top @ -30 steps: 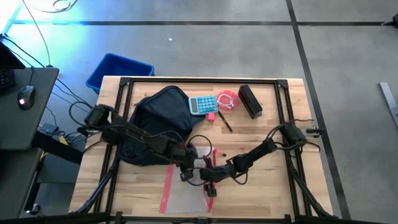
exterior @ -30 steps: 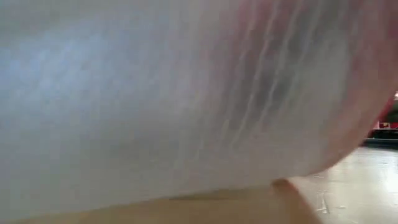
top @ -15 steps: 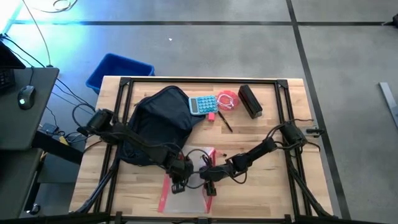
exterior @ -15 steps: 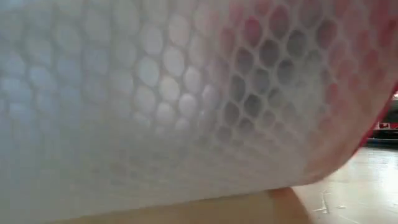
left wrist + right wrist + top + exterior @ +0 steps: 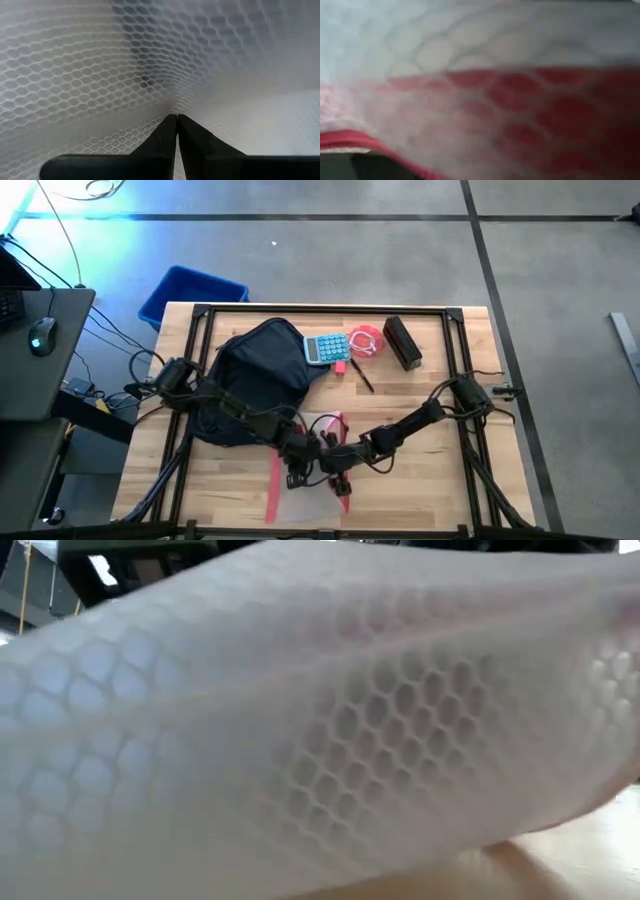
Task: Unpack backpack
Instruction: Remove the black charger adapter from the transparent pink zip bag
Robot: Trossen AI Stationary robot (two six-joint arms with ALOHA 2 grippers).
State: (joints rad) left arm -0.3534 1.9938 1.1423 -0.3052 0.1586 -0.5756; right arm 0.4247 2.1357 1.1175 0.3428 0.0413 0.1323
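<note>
One backpack (image 5: 255,375) left of centre, contents hidden, one blue bin (image 5: 190,292) upper left, left gripper (image 5: 296,477) clamped on mesh pouch (image 5: 315,480), right gripper (image 5: 338,478) beside it, state unclear, one calculator (image 5: 326,348).

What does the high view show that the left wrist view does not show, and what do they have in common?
Only the high view shows the whole table: the backpack lying on its left part, a calculator, a pink coil, a black box, a blue bin on the floor, and the right gripper beside the left one.

Only the left wrist view shows the honeycomb pattern of the mesh pouch and the left gripper shut on it.

Both show that pouch and the left gripper.
</note>
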